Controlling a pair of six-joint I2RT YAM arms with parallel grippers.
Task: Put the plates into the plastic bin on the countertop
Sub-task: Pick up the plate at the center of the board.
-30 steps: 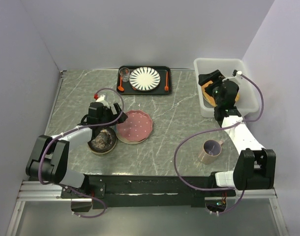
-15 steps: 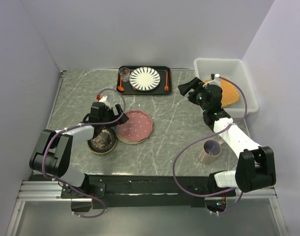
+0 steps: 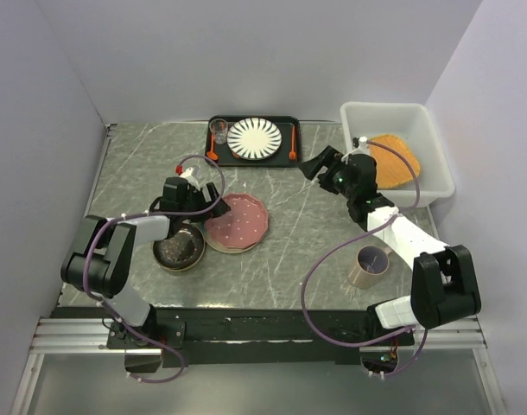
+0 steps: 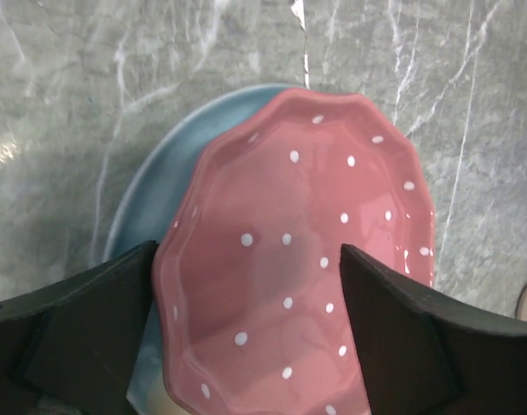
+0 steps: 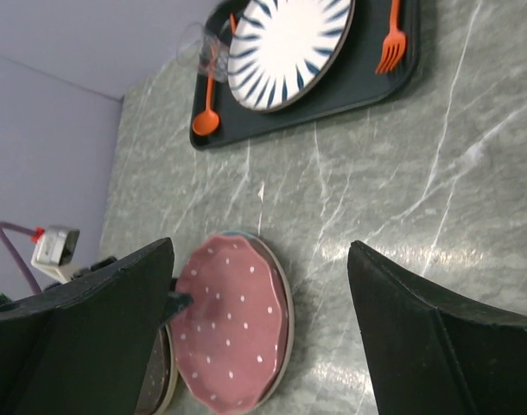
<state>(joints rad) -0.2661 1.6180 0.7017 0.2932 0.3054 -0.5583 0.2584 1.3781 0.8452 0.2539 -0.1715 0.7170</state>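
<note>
Left claw (image 4: 248, 252): jaws apart, straddling the pink dotted plate (image 4: 307, 199) at its left side; contact not discernible. Presumably spread that wide to span the rim for a lift. Beneath the plate, a pale blue plate (image 4: 147, 203), both flat on the table (image 4: 471, 104). Alongside, the dark brown plate (image 3: 179, 248).

Right claw (image 5: 262, 251): jaws apart, empty, aimed toward the same stack. Behind it, at the table's far right corner, the plastic bin (image 3: 384, 107), holding the tan plate (image 3: 393, 160).
</note>
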